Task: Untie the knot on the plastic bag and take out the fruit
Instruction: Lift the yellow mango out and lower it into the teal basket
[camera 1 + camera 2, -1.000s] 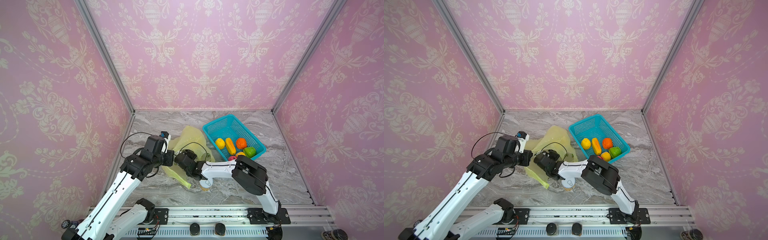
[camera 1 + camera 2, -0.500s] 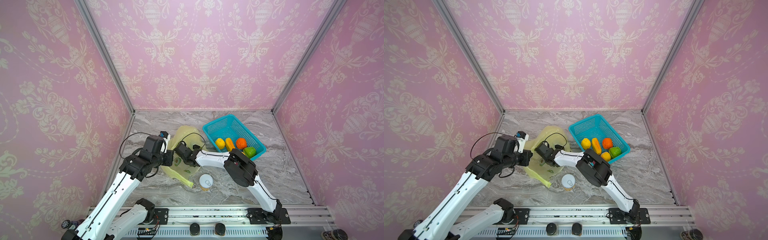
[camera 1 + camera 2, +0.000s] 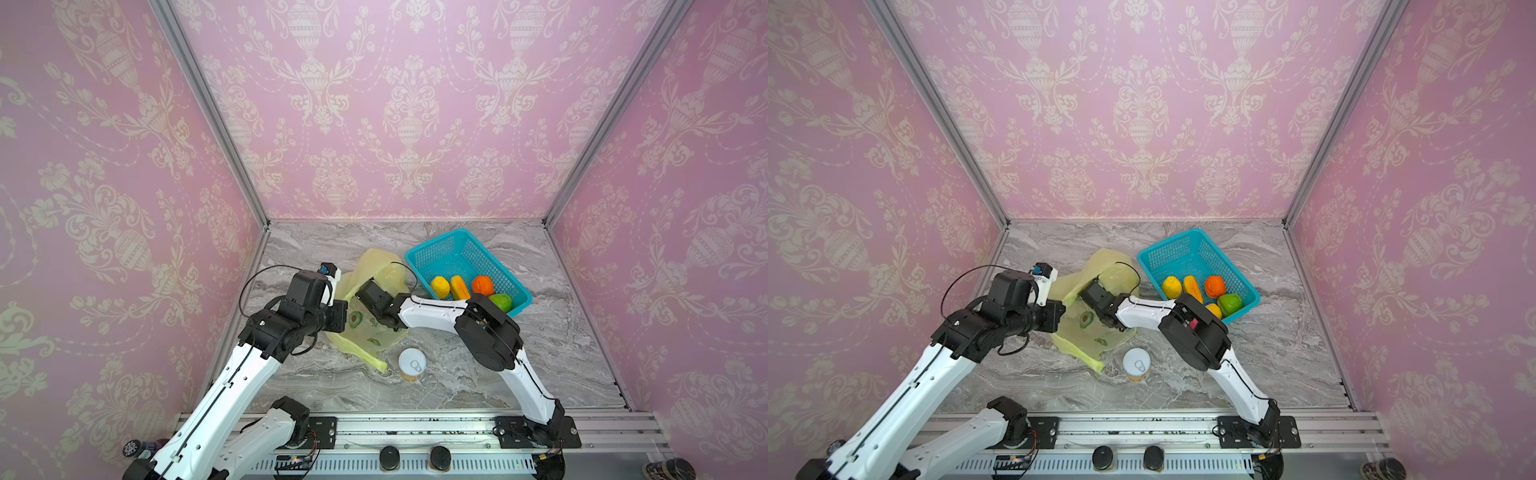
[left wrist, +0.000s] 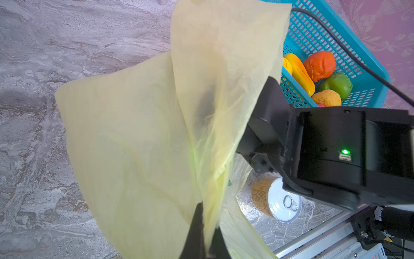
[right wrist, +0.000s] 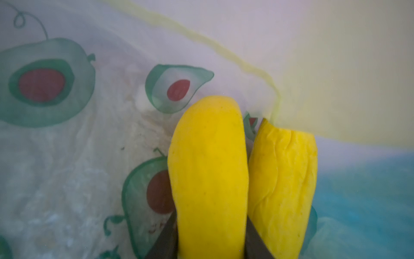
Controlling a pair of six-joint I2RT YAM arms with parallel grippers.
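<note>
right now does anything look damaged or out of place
Two pieces look dented: the orange fruit in the basket has creased skin, and a wrinkled yellow fruit lies in the plastic bag beside the smooth yellow fruit that the right end effector grips. Nothing looks spilled.

Staged robot lab booth.
Pink damask wallpaper panels (image 3: 395, 104) in aluminium framing (image 3: 209, 112) enclose a marble-patterned worktop (image 3: 561, 353); two white robot arms (image 3: 243, 378) bolt to a metal rail (image 3: 415, 428) at its front.
</note>
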